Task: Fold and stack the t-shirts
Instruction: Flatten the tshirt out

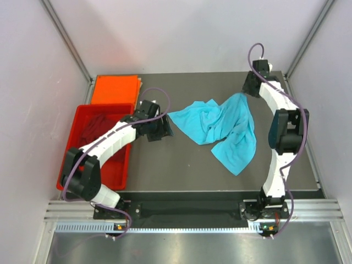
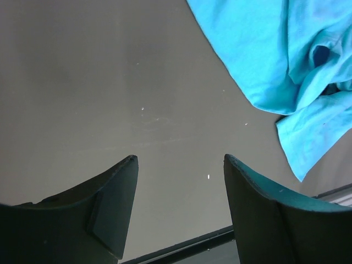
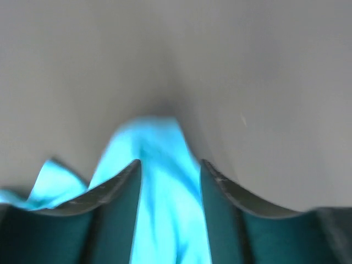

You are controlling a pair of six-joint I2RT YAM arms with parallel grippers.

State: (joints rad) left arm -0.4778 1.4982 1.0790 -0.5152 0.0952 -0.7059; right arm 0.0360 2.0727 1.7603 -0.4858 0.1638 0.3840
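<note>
A turquoise-blue t-shirt [image 1: 225, 126] lies crumpled across the middle of the grey table. My left gripper [image 1: 165, 129] is open and empty, low over bare table just left of the shirt's left corner; the left wrist view shows the gripper [image 2: 179, 159] with the shirt [image 2: 264, 55] at the upper right. My right gripper [image 1: 248, 88] is at the shirt's far right tip. In the right wrist view its jaws [image 3: 170, 162] stand apart with turquoise cloth [image 3: 165, 209] between them. A folded orange t-shirt [image 1: 114, 89] lies at the back left. A maroon t-shirt [image 1: 96, 126] lies in the red tray.
The red plastic tray [image 1: 104, 106] stands at the left edge, partly under my left arm. White walls close in the table on three sides. The table's black front edge [image 2: 181, 247] shows just behind the left fingers.
</note>
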